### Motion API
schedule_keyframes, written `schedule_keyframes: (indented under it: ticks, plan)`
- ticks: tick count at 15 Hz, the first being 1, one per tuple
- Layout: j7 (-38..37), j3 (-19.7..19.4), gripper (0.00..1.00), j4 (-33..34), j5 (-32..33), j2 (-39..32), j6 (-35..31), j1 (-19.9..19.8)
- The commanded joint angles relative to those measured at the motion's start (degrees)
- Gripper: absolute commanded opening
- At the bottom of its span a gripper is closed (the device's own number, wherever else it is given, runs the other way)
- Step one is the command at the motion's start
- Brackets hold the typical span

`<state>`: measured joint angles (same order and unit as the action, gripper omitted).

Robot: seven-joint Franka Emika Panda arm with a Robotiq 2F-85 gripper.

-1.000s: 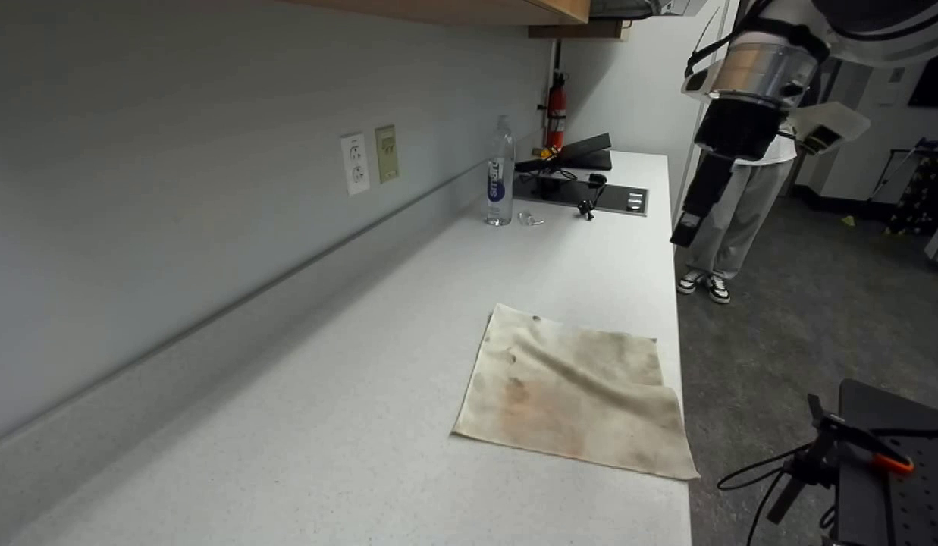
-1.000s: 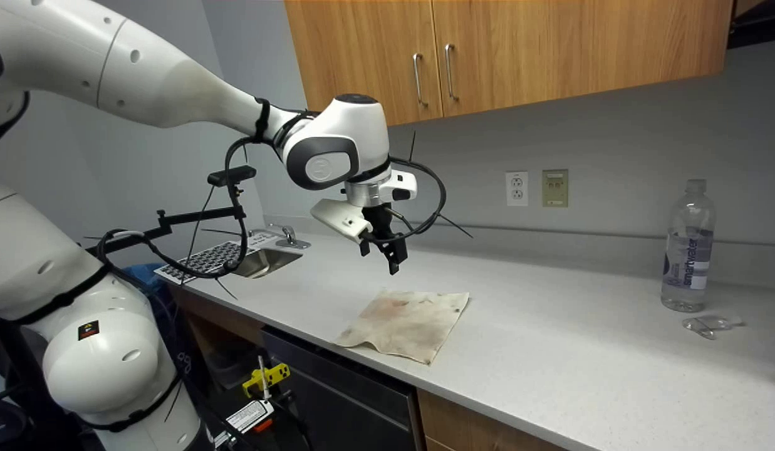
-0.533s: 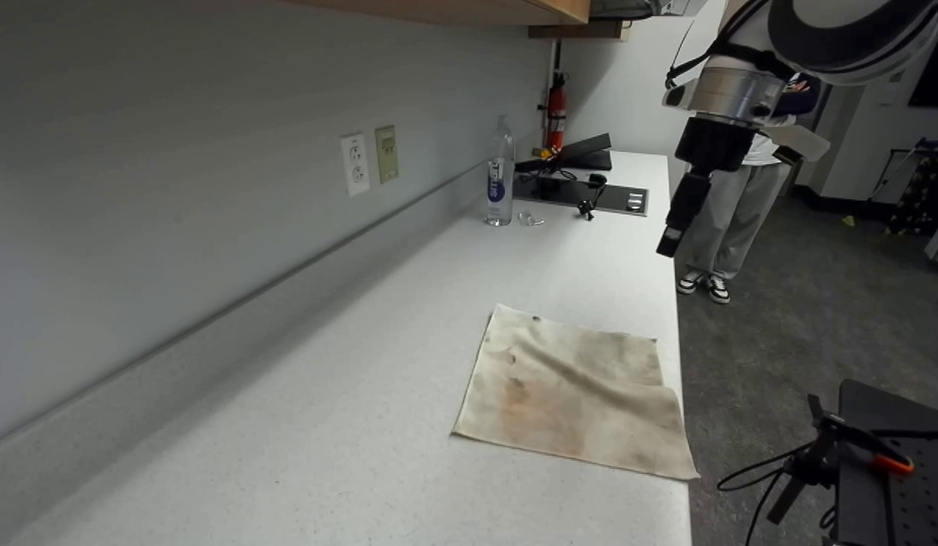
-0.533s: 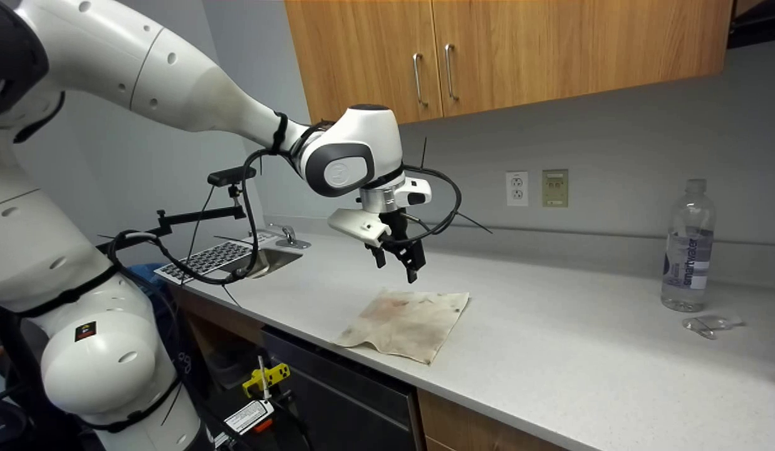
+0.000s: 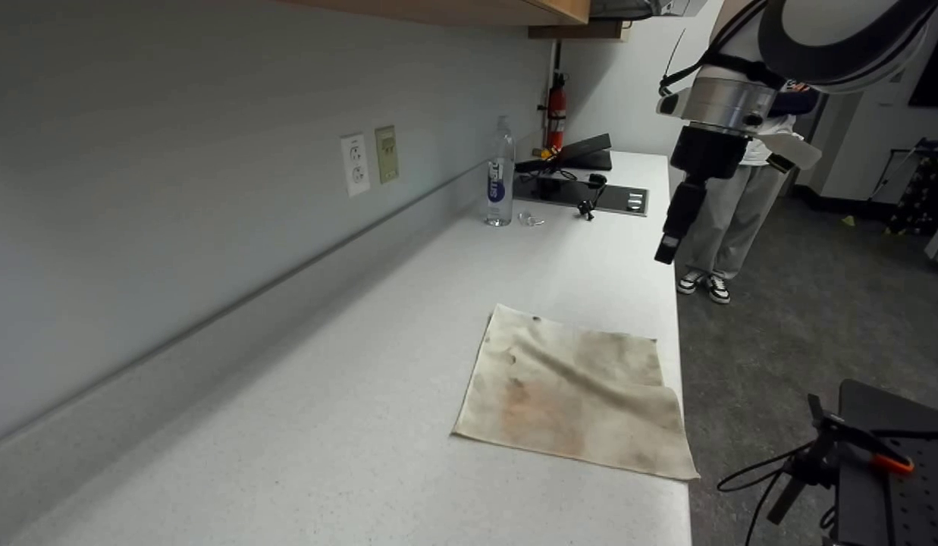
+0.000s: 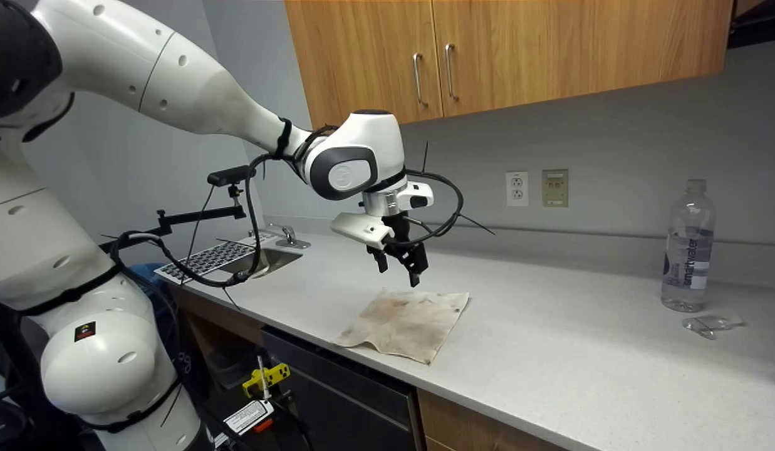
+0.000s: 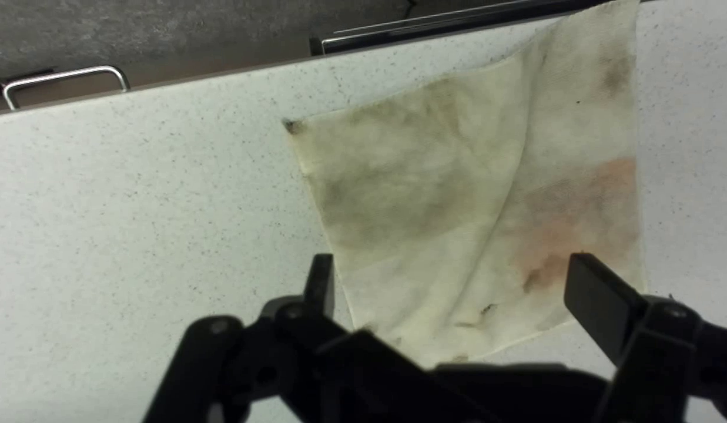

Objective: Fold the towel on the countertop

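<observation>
Zero folds yet: jaws wide apart, the gripper (image 7: 449, 273) has come down and out toward the towel (image 6: 406, 326), which lies unmoved, spread on the countertop (image 6: 569, 357), so likely lining up a grab.

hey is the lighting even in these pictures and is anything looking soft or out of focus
Not quite even: in both exterior views, shadow darkens the countertop along the wall; in the wrist view, the gripper looks dark and somewhat soft, the towel beyond it clearer.
</observation>
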<state>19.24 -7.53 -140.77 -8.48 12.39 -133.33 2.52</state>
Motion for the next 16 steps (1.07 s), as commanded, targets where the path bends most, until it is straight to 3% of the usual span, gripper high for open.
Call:
schedule_keyframes:
  ticks: [1,6,12,14,16]
  plan:
    - [-5.25,2.48,1.0,0.33,6.49,-1.61,0.52,-2.14]
    - [-11.74,3.97,1.0,-0.33,12.89,-6.01,-1.93,-2.8]
    - [-11.01,3.55,1.0,0.95,9.88,-13.16,-7.64,-2.88]
    - [-9.1,3.54,1.0,1.24,7.59,-14.67,-7.56,-3.18]
    - [-10.91,3.96,1.0,0.21,9.31,-13.51,-6.93,-3.13]
